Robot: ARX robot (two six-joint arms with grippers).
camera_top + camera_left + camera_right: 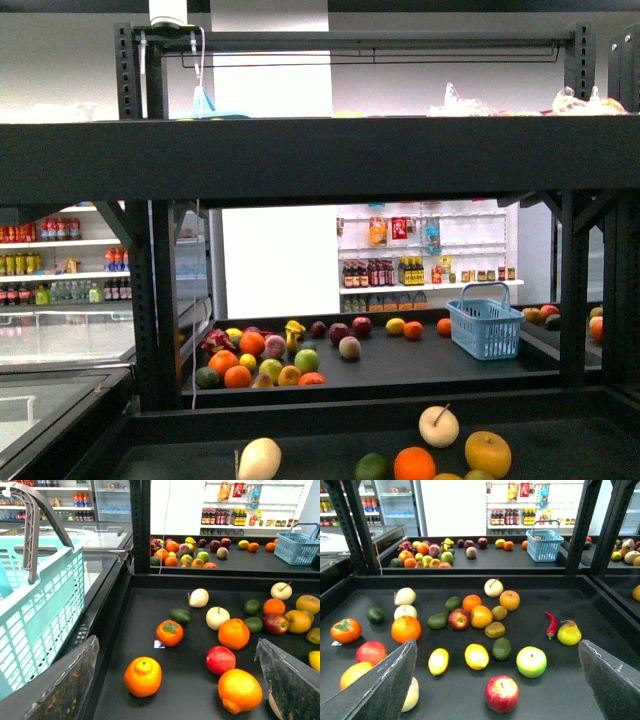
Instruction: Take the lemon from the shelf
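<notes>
In the right wrist view the lemon (476,656), a bright yellow oval, lies on the black deck of the shelf (560,690). A slimmer yellow oval fruit (438,661) lies right beside it. My right gripper (497,690) hangs open above the deck's near part, with the lemon a little ahead between its wide-spread fingers (385,682). My left gripper (177,690) is open too, over the same deck (145,625) further left, above an orange (143,676) and a knobbly orange citrus (240,690). Neither gripper holds anything. In the front view no gripper shows, only the back part of the deck with some fruit, and what stands behind it.
A red apple (501,693) and a green-yellow apple (531,661) lie close to the lemon, with an avocado (501,648) just to the right of it. A light teal basket (35,610) hangs beside the left gripper. Black posts (577,525) frame the deck. A second fruit shelf with a blue basket (485,322) stands behind.
</notes>
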